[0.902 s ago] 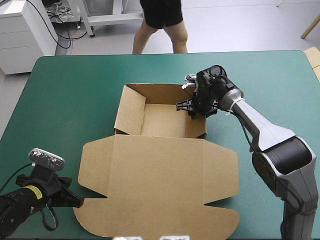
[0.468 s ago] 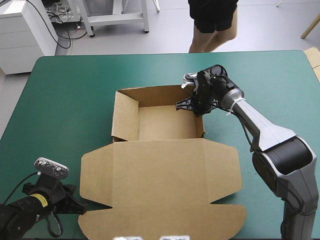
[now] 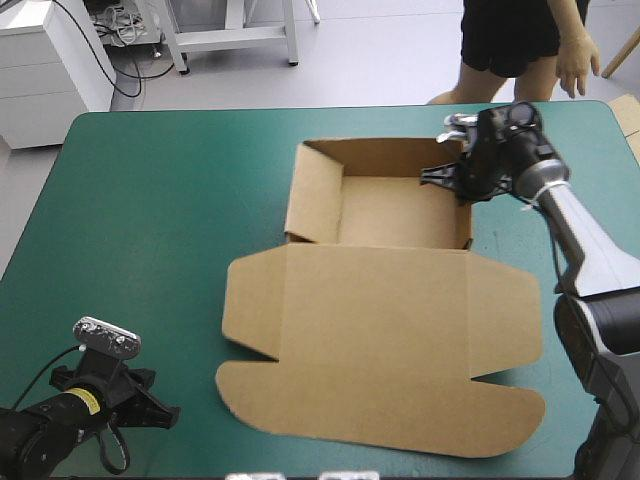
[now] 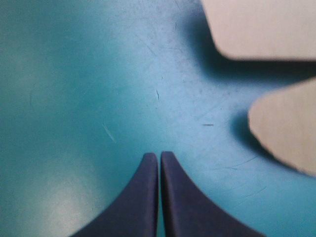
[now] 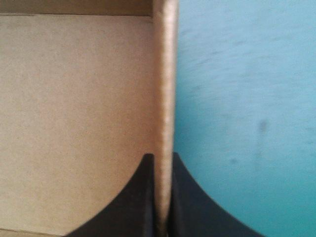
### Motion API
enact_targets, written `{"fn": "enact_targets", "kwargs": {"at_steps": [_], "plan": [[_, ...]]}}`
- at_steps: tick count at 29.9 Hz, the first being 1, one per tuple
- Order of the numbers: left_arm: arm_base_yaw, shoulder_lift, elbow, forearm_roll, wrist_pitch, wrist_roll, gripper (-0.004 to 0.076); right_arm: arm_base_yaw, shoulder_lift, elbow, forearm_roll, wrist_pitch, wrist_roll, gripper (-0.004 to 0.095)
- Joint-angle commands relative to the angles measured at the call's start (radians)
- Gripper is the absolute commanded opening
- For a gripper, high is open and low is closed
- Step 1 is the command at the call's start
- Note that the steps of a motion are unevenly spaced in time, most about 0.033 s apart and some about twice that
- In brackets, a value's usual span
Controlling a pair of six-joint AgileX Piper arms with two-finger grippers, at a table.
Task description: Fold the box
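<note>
- High view: showed the brown box (image 3: 380, 330) as an open tray with its lid (image 3: 400, 370) flat, lying on the teal-green cover (image 3: 150, 200) in the table's right half, with the tray toward the far edge and the lid spread toward the near edge.
- Showed the right gripper (image 3: 460, 185) at the tray's right wall, close to the far right corner, all but pressed together on the board.
- Showed the left gripper (image 3: 170, 416) low by the table's near left corner, well apart from the box and holding nothing.
- Left wrist view: showed black fingers pressed together into one point over bare cover, with two rounded flaps (image 4: 261, 24) of the lid ahead and off to one side, untouched.
- Right wrist view: showed black fingers pinching the upright side wall (image 5: 165, 74), with one finger inside above the tray floor (image 5: 74, 98) and the other outside above the cover.
- Judged the step in hand as handling the tray by that single wall.
- Called, on that reading, for a firm pinch, a slow and level motion so as to slide the board rather than lift it, and no twisting of the wrist, for fear of creasing or untucking the wall.
- Called also for watching the broad lid, likely to drag and swing on the cover, and for steering the left gripper clear of the flaps until needed there.
</note>
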Motion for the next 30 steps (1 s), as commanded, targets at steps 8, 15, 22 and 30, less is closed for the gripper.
{"fn": "enact_targets", "kwargs": {"at_steps": [8,15,22,30], "plan": [[-0.006,0.002,-0.02,-0.016,-0.073,-0.007,-0.0008,-0.452,-0.118,-0.027,-0.007,-0.017,-0.114,-0.0021],[-0.006,0.002,-0.02,-0.016,-0.085,-0.007,-0.0008,-0.672,-0.118,-0.027,-0.056,-0.017,-0.152,-0.0021],[-0.006,0.002,-0.015,-0.016,-0.088,-0.007,-0.0008,-0.728,-0.118,-0.026,-0.1,-0.017,-0.152,0.0063],[-0.006,0.002,-0.002,-0.016,-0.122,-0.007,-0.0008,-0.728,-0.118,-0.015,-0.151,-0.017,-0.148,0.0468]]}}
